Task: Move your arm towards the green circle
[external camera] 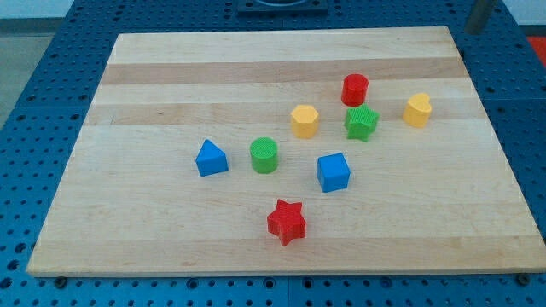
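The green circle (264, 155) stands on the wooden board (171, 94), left of centre. My tip (472, 31) shows as a dark rod end at the view's top right, just past the board's far right corner. It is far from the green circle, up and to the right of it, and touches no block.
A blue triangle (211, 159) sits left of the green circle. A yellow hexagon (304, 120), a green star (362, 123), a red cylinder (355, 89) and a yellow heart (417, 110) lie between the circle and my tip. A blue cube (333, 171) and a red star (287, 222) are lower down.
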Available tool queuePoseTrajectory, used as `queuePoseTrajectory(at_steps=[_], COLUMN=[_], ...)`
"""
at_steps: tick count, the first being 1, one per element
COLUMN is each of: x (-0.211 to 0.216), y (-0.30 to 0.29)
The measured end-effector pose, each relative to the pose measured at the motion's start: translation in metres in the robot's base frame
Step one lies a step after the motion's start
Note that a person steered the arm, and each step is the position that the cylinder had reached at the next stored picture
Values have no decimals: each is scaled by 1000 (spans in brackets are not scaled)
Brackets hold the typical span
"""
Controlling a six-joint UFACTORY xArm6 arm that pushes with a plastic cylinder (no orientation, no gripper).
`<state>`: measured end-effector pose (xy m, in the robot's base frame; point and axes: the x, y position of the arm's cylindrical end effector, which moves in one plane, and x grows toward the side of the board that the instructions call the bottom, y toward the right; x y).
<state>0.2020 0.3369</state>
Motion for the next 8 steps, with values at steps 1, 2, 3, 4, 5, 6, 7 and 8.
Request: queuePoseTrajectory(at_steps=[1,2,3,4,5,6,7,8], x=[0,0,-1,-1,0,2,20,41], y=[0,0,1,2,2,2,2,-2])
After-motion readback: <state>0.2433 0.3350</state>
